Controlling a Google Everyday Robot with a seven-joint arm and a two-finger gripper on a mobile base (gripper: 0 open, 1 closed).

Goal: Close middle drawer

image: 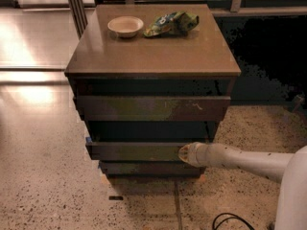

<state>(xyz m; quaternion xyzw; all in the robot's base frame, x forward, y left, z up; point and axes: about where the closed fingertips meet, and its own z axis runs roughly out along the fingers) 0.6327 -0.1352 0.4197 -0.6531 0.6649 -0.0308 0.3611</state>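
Observation:
The dark brown cabinet (153, 51) has three drawer fronts. The middle drawer (134, 151) is a plain handleless strip, sticking out well beyond the cabinet face. My gripper (184, 154) comes in from the right on a white arm and its tip presses against the right part of that drawer's front. The top drawer front (151, 108), wider with a pale scuff, stands above it. The narrow bottom front (151, 169) sits just below.
A white bowl (125, 26) and a green snack bag (171, 23) lie on the cabinet top at the back. Speckled floor surrounds the cabinet. A black cable (235, 220) lies on the floor at lower right. A dark railing area is behind on the right.

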